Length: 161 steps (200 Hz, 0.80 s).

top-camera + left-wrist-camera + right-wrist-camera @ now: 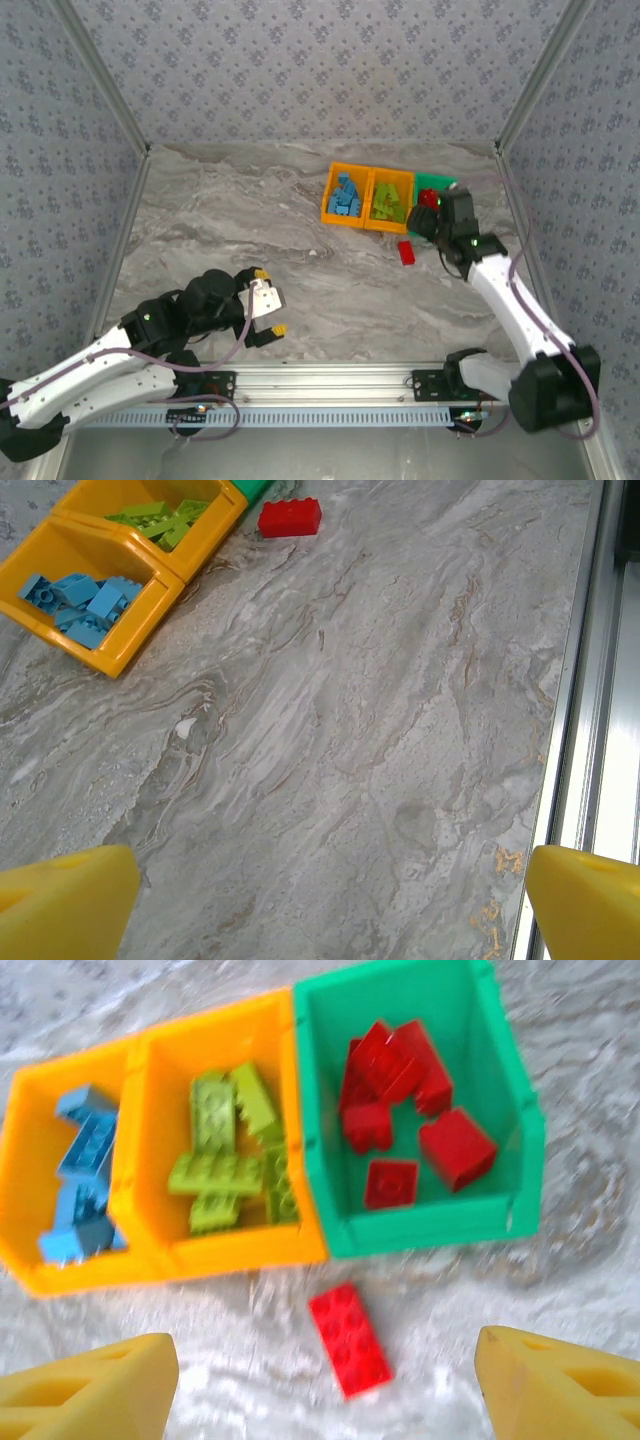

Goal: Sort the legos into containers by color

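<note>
Three containers stand in a row at the back right: an orange bin (60, 1260) with light blue legos (85, 1175), an orange bin (240, 1250) with lime green legos (225, 1165), and a green bin (430, 1230) with several red legos (410, 1100). One red lego (350, 1340) lies flat on the table just in front of the bins, also seen in the top view as the red lego (406, 252). My right gripper (325, 1390) hovers over the bins' front edge, open and empty. My left gripper (268, 300) is open and empty at the near left, above bare table.
Patterned walls enclose the marble table (300, 220). A metal rail (330, 380) runs along the near edge, by my left gripper's right fingertip (590, 900). Wide bare table lies between the two arms.
</note>
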Tool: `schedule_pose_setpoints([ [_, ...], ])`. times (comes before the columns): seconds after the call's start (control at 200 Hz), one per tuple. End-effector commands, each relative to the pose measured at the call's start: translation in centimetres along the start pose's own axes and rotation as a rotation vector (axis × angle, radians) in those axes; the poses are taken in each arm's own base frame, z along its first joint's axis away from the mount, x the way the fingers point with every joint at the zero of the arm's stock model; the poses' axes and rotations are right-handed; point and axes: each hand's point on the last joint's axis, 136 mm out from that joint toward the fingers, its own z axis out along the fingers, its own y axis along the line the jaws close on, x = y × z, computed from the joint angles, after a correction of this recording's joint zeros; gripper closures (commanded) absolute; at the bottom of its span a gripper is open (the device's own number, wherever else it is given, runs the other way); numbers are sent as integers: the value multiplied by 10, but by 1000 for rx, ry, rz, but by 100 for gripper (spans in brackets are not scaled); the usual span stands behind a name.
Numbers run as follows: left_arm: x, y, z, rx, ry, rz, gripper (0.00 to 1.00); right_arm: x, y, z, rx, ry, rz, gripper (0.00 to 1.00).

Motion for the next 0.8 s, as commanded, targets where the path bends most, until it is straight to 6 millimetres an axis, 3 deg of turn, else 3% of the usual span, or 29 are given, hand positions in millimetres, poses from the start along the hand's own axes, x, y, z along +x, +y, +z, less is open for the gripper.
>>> schedule_pose_setpoints([
  [0.0,-9,2,0,-5,-30,-14,1,34,1,11,-1,35,-33,18],
  [0.17,-7,2,1,-2,-17,-12,1,66,1,39,53,145,-186,11],
  [0.39,-5,3,1,-10,-14,-7,1,80,-9,86,170,237,-306,8],
  [0.585,-4,3,1,-8,-12,-5,1,92,-13,114,199,281,-296,30],
  [0.7,-4,3,1,-7,-14,-4,1,100,-12,119,181,300,-279,47],
  [0.8,-4,2,1,-5,-14,-5,1,107,-12,120,177,324,-274,54],
])
